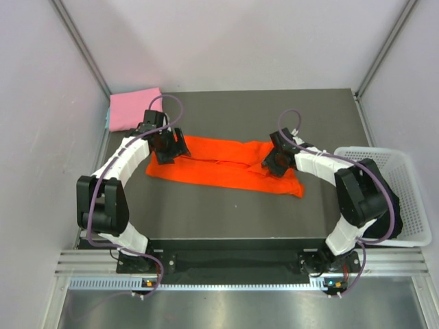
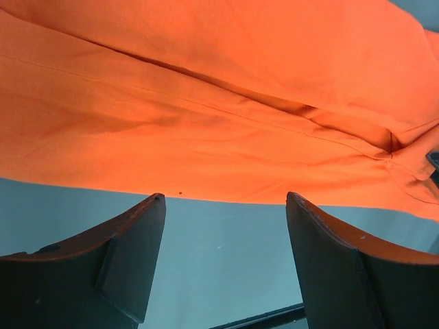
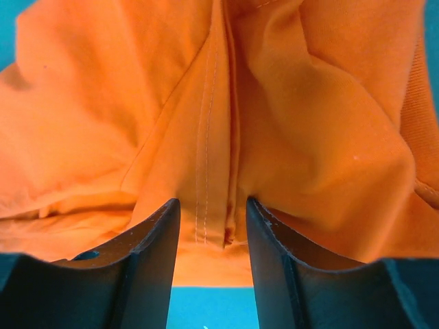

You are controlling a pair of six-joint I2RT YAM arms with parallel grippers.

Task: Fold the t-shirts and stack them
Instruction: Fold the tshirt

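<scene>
The dark counter (image 1: 240, 212) holds a bright orange-red cloth t-shirt (image 1: 219, 168) as a long band across its middle, with open counter along the near edge. A folded light pink cloth t-shirt (image 1: 130, 108) sits at the far-left corner. The right gripper (image 3: 212, 202) is closing around the band's seamed fold. The left gripper (image 2: 226, 199) gapes just beside the band's edge.

Dark grey bench (image 1: 233, 212), matte; pale lilac wall panels (image 1: 240, 41) on three sides; metal corner posts (image 1: 82, 48); white lattice basket (image 1: 405, 179) beside right edge.
</scene>
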